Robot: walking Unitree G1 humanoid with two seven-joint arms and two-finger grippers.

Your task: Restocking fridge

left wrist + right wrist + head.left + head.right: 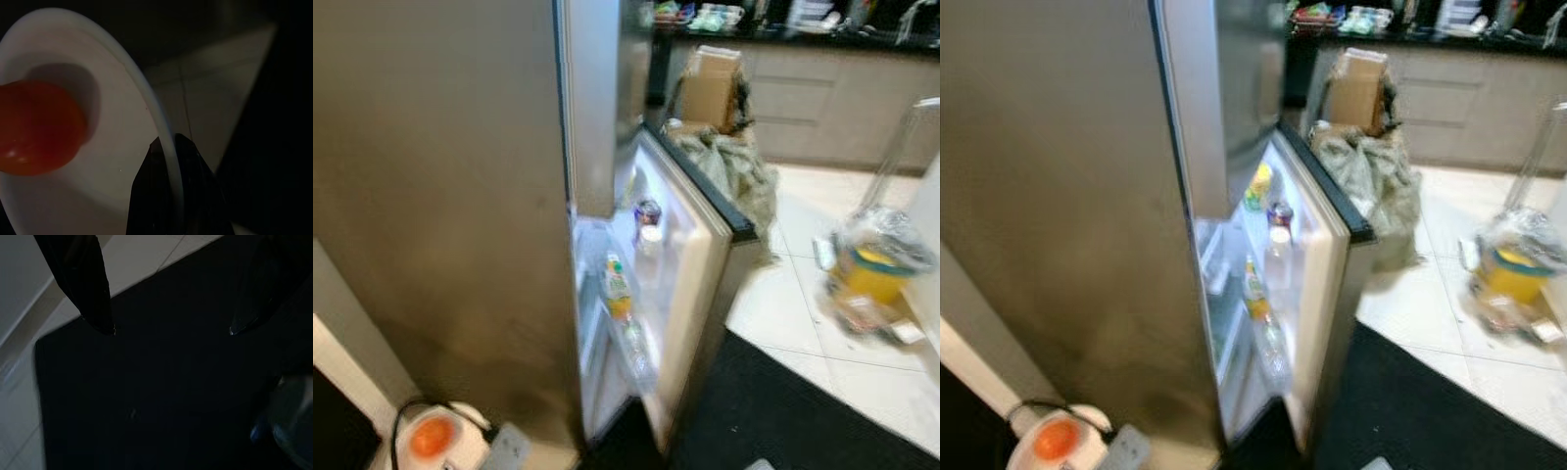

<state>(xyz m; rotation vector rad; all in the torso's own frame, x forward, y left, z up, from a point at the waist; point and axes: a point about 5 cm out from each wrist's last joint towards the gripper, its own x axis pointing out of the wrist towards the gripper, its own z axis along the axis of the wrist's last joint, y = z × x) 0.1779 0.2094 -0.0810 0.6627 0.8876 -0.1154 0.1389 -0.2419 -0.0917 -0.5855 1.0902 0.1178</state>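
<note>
The steel fridge (pixel 460 196) stands before me with its lower door (pixel 1327 264) partly open. The door shelves hold a juice bottle with a green label (pixel 617 289), a clear bottle (pixel 1277 259) and a can (pixel 648 211). A white plate (pixel 431 441) with a round orange-red fruit (pixel 34 127) on it sits low at my left. My left gripper (pixel 168 147) is shut on the plate's rim. My right gripper (pixel 171 330) hangs open over a black mat (pixel 146 396), with nothing between its fingers. A clear bottle with a blue cap (pixel 293 426) lies beside it.
The black floor mat (pixel 803 411) lies in front of the fridge door. On the pale tiles to the right sits a plastic bag with a yellow tub (pixel 873 269). A cardboard box (pixel 710 86) and a crumpled sack (pixel 739 171) stand behind the door, before the kitchen counter (pixel 822 39).
</note>
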